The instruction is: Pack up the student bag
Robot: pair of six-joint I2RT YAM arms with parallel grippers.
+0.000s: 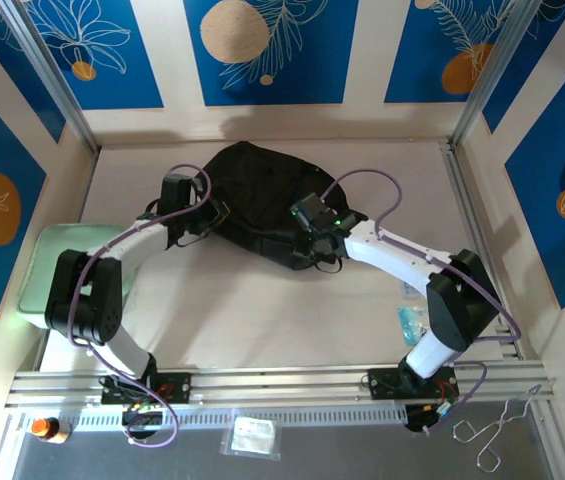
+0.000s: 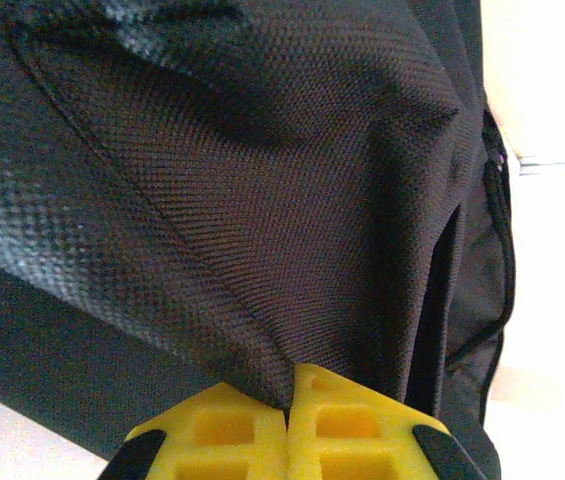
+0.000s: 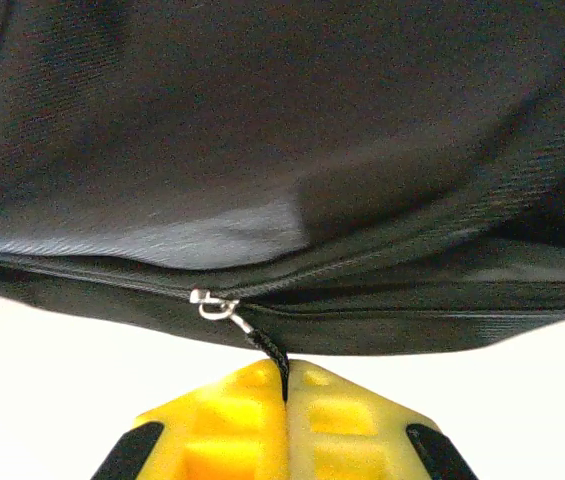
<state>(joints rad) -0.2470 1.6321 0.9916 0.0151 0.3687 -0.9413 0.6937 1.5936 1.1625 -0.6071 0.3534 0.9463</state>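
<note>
Black woven fabric marks the student bag (image 1: 252, 200), which lies on the pale table (image 1: 262, 320) towards its far side, roughly midway between the two arms. In the right wrist view we see a zip (image 3: 362, 265) running along the bag's near edge, with a small metal slider (image 3: 212, 305) and a short black pull cord (image 3: 267, 347) hanging from it. The right gripper (image 3: 285, 385) has its yellow fingers pressed together on that cord, at the bag's near right edge. The left gripper (image 2: 289, 395) is likewise closed, pinching a fold of the bag's fabric at its left side. Further out, a pale green tray (image 1: 47, 262) sits at the table's left edge beside the left arm. A small clear packet (image 1: 410, 322) lies by the right arm's base. Below the rail we note an orange-capped bottle (image 1: 47, 428), a plastic sachet (image 1: 252, 437) and a bent wire piece (image 1: 497, 430).
</note>
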